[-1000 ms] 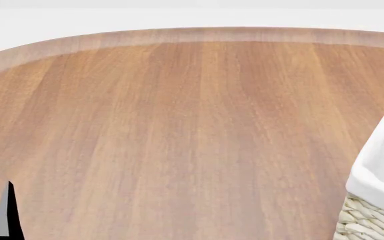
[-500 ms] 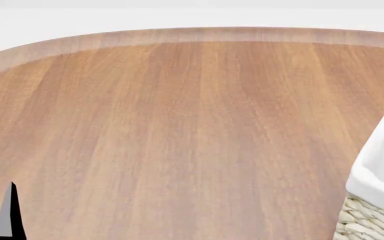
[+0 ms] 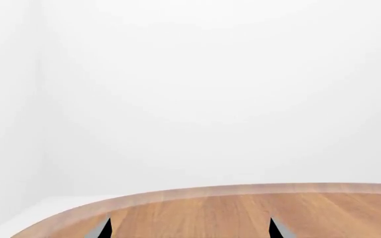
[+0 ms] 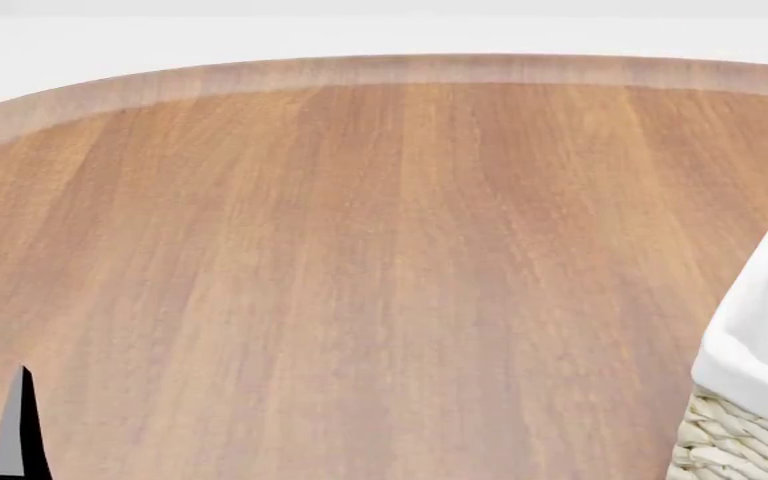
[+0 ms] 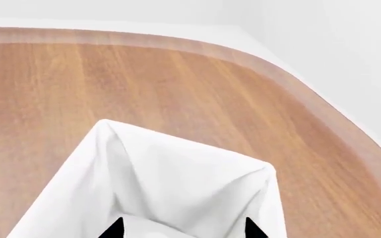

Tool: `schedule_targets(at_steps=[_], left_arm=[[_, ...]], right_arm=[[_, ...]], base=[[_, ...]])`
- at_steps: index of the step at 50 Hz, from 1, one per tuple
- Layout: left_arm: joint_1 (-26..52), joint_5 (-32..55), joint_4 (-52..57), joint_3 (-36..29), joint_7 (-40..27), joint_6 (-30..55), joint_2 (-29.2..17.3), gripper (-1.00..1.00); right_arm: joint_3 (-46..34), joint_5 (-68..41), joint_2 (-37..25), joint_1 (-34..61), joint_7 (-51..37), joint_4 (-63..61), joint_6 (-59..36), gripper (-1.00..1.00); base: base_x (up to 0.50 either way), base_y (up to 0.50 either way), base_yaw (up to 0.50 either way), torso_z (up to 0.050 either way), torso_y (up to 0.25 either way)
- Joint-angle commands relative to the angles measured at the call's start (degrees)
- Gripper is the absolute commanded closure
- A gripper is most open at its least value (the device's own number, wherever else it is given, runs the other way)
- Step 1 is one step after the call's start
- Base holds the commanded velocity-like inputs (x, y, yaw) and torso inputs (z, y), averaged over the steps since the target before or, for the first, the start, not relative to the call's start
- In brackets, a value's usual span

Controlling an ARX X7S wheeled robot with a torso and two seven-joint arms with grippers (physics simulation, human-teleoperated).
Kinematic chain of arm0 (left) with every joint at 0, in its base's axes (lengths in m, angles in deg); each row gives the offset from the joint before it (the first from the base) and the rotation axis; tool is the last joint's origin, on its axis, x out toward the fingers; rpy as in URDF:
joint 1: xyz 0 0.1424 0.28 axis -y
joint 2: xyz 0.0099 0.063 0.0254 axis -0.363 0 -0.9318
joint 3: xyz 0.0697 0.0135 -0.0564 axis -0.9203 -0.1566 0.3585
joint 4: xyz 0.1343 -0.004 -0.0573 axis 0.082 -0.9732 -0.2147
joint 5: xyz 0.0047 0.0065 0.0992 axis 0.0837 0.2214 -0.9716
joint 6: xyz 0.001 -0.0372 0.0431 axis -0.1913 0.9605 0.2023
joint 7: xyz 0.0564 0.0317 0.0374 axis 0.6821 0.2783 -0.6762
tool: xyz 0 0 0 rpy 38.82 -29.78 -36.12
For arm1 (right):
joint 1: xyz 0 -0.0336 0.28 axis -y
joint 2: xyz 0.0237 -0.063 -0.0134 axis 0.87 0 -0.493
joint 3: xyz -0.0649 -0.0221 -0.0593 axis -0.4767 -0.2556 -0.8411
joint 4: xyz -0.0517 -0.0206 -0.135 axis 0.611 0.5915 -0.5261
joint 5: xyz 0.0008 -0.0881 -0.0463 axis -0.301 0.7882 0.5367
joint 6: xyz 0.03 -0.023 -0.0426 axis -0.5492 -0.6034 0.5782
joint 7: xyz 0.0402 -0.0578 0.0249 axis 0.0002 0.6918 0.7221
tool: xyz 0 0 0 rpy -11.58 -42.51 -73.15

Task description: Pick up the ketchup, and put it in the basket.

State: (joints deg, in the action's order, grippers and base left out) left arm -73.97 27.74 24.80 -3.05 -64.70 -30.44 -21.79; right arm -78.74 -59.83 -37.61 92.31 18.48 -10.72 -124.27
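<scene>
No view shows the ketchup. The basket (image 4: 755, 340) stands at the right edge of the head view, cream wicker below a white cloth liner folded over its rim. In the right wrist view my right gripper (image 5: 184, 229) hangs open just above the basket (image 5: 177, 168), its two dark tips spread over the white liner with nothing between them. My left gripper (image 3: 190, 229) is open as well, over bare wood. In the head view only one of its fingertips (image 4: 17, 430) shows, at the lower left corner.
A round wooden table (image 4: 357, 250) with a paler rim fills the head view. Its curved far edge (image 3: 243, 189) runs against a white wall, and its right edge (image 5: 323, 114) curves past the basket.
The left fingertip in the head view has crept slightly to the right. The basket and table look the same.
</scene>
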Motion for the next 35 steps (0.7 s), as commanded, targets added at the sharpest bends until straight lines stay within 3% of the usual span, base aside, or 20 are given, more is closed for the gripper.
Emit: schedule_targets(at_steps=[1,17,35], left_arm=[[0.22,-0.42,-0.08,1.53,0.22,1.11,1.44,-1.00],[0.23,-0.39,0.04,1.26,-0.08,0.87,1.21,-1.00],[-0.48,0.94,2.53,2.76,-1.17,0.89,0.21,-1.00]], right_arm=[[2.88,1.52,1.26,0.87,1.44,0.37,0.91,-1.00],[5.52,1.94,0.75,-0.56,1.34,-6.66,8.02,-1.00],[10.57,9.11,1.00,-0.77,-0.01,-18.57,27.20,-1.00]], base=[[0.00,0.00,0.00,0.000,0.000],[0.00,0.00,0.00,0.000,0.000],[0.00,0.00,0.00,0.000,0.000]])
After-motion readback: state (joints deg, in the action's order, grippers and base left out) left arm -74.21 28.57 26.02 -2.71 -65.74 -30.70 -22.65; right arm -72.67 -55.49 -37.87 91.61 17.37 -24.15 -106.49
